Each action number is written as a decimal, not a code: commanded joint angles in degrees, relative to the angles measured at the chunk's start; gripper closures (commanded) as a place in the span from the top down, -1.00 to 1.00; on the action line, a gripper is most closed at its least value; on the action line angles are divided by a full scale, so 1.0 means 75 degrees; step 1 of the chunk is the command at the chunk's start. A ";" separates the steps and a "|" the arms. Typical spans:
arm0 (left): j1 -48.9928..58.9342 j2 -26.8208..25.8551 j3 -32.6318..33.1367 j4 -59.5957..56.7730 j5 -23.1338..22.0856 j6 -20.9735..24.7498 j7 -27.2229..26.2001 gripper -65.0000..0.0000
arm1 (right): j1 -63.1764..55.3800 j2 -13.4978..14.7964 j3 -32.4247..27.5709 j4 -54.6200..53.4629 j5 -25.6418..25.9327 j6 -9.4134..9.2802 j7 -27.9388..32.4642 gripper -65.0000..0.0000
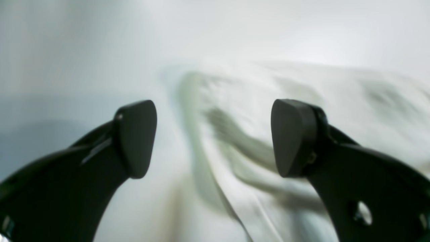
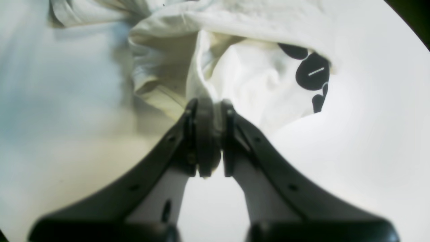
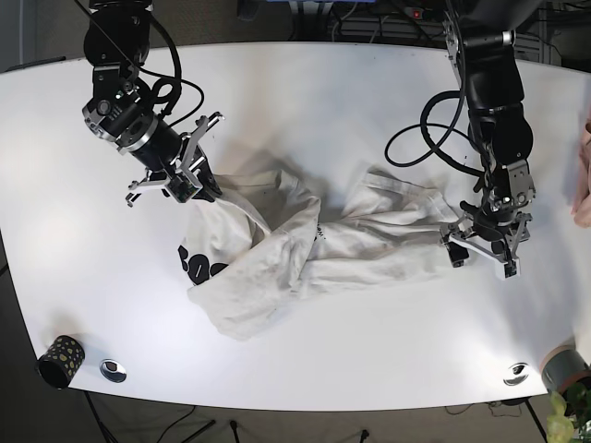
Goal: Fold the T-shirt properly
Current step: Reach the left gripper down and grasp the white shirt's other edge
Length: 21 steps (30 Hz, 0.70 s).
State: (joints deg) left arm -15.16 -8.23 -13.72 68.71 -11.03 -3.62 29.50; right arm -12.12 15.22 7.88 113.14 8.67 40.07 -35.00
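T-shirt (image 3: 305,245) lies crumpled in the middle of the table (image 3: 369,101); right gripper (image 2: 210,112) is clamped on its cloth, left gripper (image 1: 213,137) stands open beside the other end. Spreading seems underway; next, left must pinch an edge

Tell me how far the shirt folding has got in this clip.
Nothing looks folded: the white cotton T-shirt lies crumpled on the white table. In hand: the right gripper is shut on a bunched edge; the left gripper is open at the other end. Spreading and every fold remain.
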 commanded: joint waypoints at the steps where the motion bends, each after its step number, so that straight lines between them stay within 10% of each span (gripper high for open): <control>1: -0.0411 -0.0104 0.0029 -0.0587 -0.0036 -0.0028 -0.0387 0.53 | 0.0086 0.0074 0.0045 0.0147 0.0105 -0.0010 0.0207 -1.00; 15: -0.1642 -0.0104 0.0041 -0.2907 -0.0024 -0.1481 -0.0434 0.44 | 0.0086 0.0074 0.0045 0.0147 0.0093 -0.0010 0.0207 -1.00; 21: -0.1595 -0.0104 0.0041 -0.2978 -0.0024 -0.1739 -0.0434 -0.68 | 0.0098 0.0074 0.0069 0.0088 0.0093 -0.0010 0.0207 -1.00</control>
State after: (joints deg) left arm -26.02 -8.91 -13.45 46.02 -11.27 -16.19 26.06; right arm -12.14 15.22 7.90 113.08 8.78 40.10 -34.76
